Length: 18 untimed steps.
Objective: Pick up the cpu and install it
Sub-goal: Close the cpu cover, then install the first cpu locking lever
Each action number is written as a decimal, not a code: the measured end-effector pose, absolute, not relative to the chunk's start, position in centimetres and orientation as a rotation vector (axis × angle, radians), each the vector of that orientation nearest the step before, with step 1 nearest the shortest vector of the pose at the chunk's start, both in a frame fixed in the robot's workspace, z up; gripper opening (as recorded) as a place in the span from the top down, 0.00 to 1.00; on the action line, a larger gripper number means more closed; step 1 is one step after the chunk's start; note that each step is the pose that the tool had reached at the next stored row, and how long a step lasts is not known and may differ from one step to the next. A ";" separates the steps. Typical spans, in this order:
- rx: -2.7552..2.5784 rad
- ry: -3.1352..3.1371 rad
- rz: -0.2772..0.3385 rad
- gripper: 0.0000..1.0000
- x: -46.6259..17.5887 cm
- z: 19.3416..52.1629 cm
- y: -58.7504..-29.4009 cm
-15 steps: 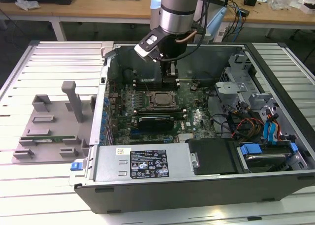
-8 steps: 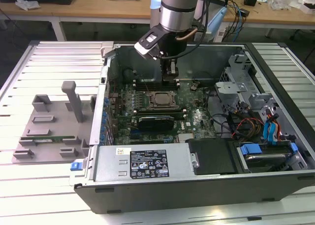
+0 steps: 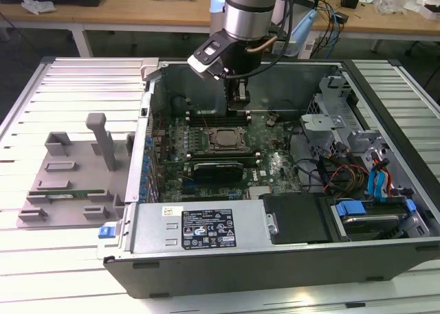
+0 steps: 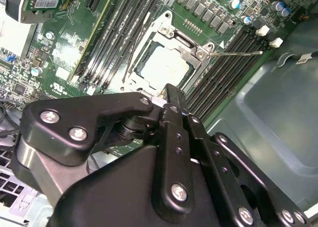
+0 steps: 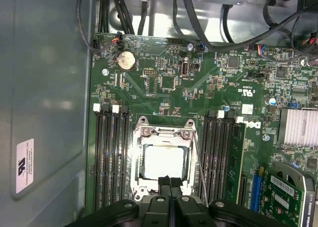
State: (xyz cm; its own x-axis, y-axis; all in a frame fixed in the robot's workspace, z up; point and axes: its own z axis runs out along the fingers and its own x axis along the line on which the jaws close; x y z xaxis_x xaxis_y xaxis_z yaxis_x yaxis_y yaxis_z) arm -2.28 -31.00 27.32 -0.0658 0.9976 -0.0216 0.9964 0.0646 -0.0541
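You are looking at an open computer case lying on a slatted table, with the silvery socket frame sitting near the middle of its green motherboard. Far to the exterior view's left of the socket frame, outside the case, a grey plastic holder is resting on the slats with a thin green memory stick lying in it. Inside the socket frame the cpu is lying flat, its pale metal top facing up in both wrist views. Your gripper is hanging over the far side of the socket frame in the exterior view. In the first wrist view its fingertips are pressing together, with nothing pinched between them, and the gripper is hovering at the cpu's edge; whether it is touching the chip cannot be told. Rows of dark memory slots are running along both sides of the socket frame, and a thin metal lever is sticking out from one corner of it. A black graphics card is sitting just in front of the socket frame in the exterior view. To the exterior view's right of the socket frame, a drive bay with blue tabs and loose cables is occupying the case's corner.
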 end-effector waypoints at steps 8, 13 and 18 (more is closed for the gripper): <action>-2.131 -2.278 0.085 0.89 -2.3 27.3 -31.0; -2.065 -2.340 0.086 0.89 -2.3 27.3 -31.0; -1.961 -2.430 0.087 0.89 -2.3 27.3 -31.0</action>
